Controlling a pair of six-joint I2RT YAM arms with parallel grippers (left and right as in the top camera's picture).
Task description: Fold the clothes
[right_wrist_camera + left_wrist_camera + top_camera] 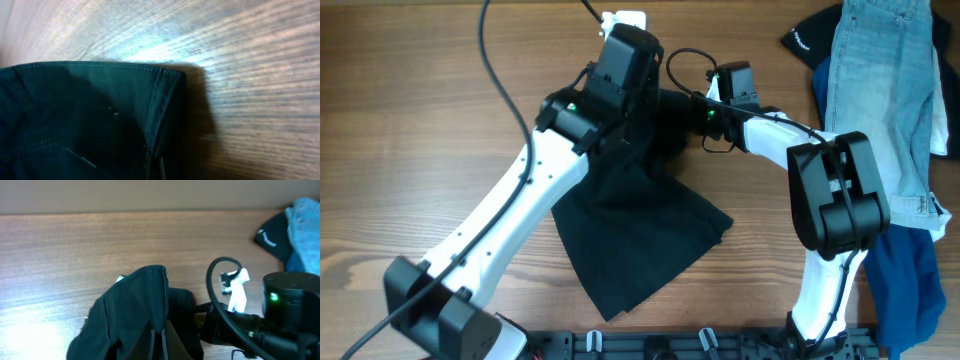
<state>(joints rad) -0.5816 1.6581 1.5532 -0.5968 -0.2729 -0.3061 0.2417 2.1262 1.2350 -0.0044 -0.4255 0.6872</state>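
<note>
the left pincer [157, 342] is clenched on a raised ridge of the shorts [640, 235], and the cloth rises like a tent just in front of its camera. the right pincer [154, 167] is also clenched on the shorts, at a stitched edge that stands up off the desk [420, 120]. both grips seem to sit at the far end of the shorts, the left well above the right. the rest of the cloth fans out flat toward the near edge of the desk.

to do this fold well, i judge the two grips should rise together and stay level, so the held edge does not twist. then carry it over the flat part and line up edge on edge before letting go. with the left grip so far above the right the cloth may twist between them, so bringing them level first would help.

the overhead view alone shows the whole spread of the shorts and the jeans [880, 90] well apart on the right, but the wrists hide both pincers there. the left wrist view shows the pinch, the right arm's cable [220, 280] near the cloth, and a black piece [272, 237] far off. the right wrist view alone gives the seam.
</note>
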